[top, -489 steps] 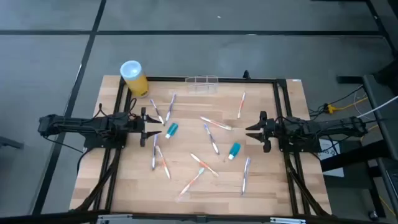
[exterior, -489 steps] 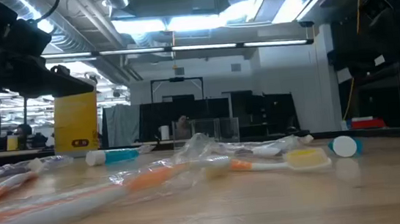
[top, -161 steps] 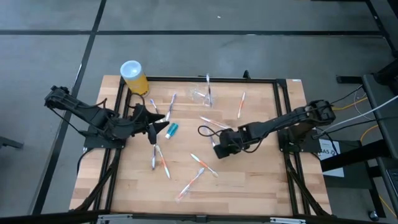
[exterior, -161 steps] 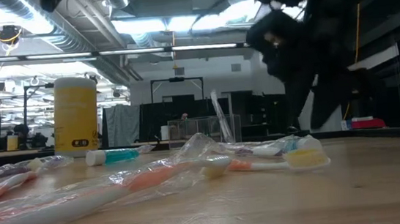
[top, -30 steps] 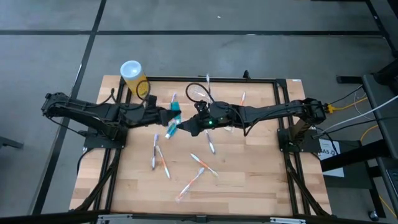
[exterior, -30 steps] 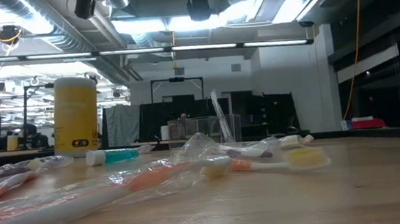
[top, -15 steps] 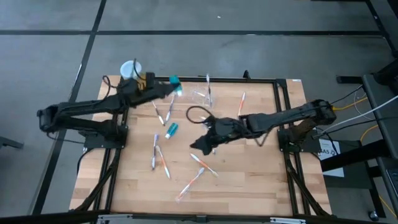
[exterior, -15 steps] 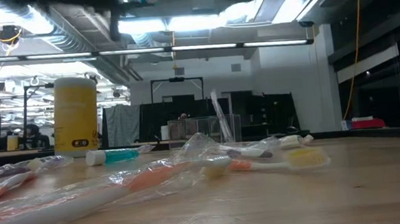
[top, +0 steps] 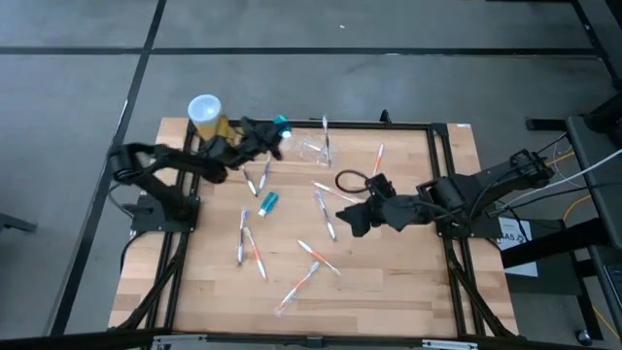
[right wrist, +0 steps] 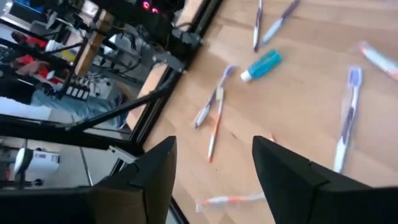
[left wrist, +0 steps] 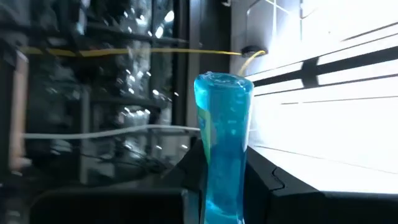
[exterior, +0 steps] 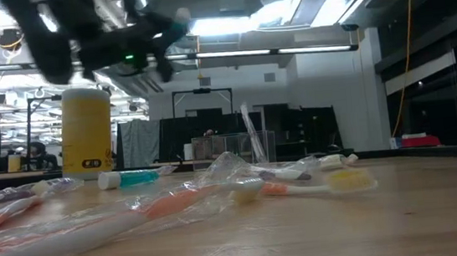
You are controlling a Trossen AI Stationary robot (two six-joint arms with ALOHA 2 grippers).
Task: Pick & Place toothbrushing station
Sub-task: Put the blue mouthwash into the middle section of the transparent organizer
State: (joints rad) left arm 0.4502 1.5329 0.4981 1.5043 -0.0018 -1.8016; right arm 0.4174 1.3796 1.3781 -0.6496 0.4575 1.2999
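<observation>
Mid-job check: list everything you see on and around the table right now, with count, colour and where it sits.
Clear holder: one, see-through, far edge of the table near the middle, with one toothbrush standing in it.
Yellow canister: one, yellow with white top, far left corner.
Teal toothpaste tube on the table: one, left of centre.
Teal toothpaste tube in the air: one, held by the left gripper.
Loose toothbrushes: roughly ten, white, orange and purple, scattered across the wooden table; exact count unclear.
Left gripper: shut on a teal tube, raised near the canister and holder.
Right gripper: open, empty, right of centre.
</observation>
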